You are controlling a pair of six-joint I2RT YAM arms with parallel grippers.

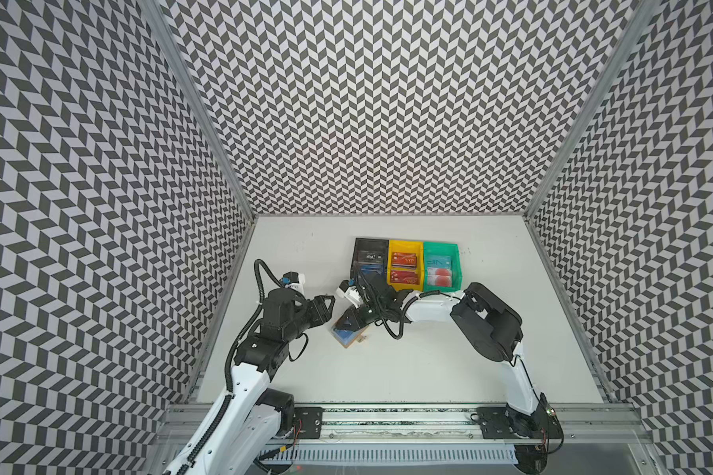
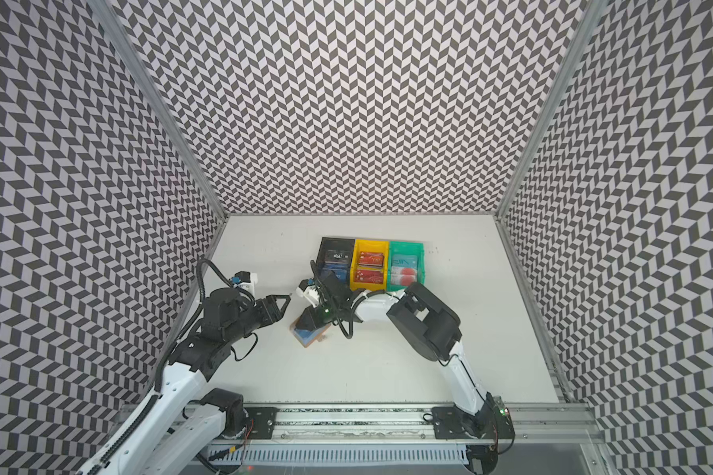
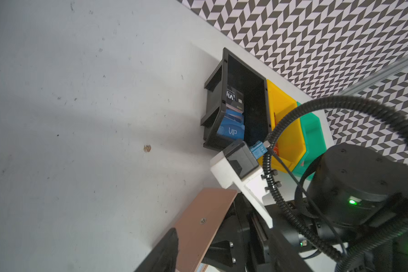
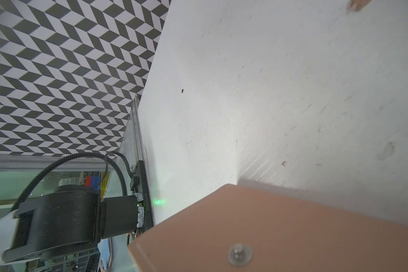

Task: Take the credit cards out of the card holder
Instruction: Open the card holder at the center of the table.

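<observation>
Wallet point(image 1: 346, 338) lies on table point(image 1: 429, 362), just in front of black bin point(image 1: 370, 246) on the robot's side and a bit toward the left arm.

Right gripper point(image 1: 349, 325) is down on the wallet with jaws together, pinched on its tan cover point(image 3: 205, 219). In both wrist views the cover stands tilted up off the table, with the snap stud point(image 4: 239, 254) showing. The fingertips are hidden behind the cover. There is a blue patch point(image 1: 343, 335) inside the wallet under the gripper; card or sleeve, cannot tell.

Left gripper point(image 1: 329, 305) has jaws apart and nothing between them. It sits front-left of the black bin, close beside the wallet.

Cards already out:
- The black bin holds a blue VIP card point(image 3: 231, 130) with a dark VIP card point(image 3: 231, 96) behind it.
- Yellow bin point(image 1: 405, 246), touching the black bin's right side, holds two red cards point(image 1: 405, 267).
- Green bin point(image 1: 440, 248), next one over to the right, holds a teal VIP card point(image 1: 439, 262) and a pale card with red circles point(image 1: 441, 277).
</observation>
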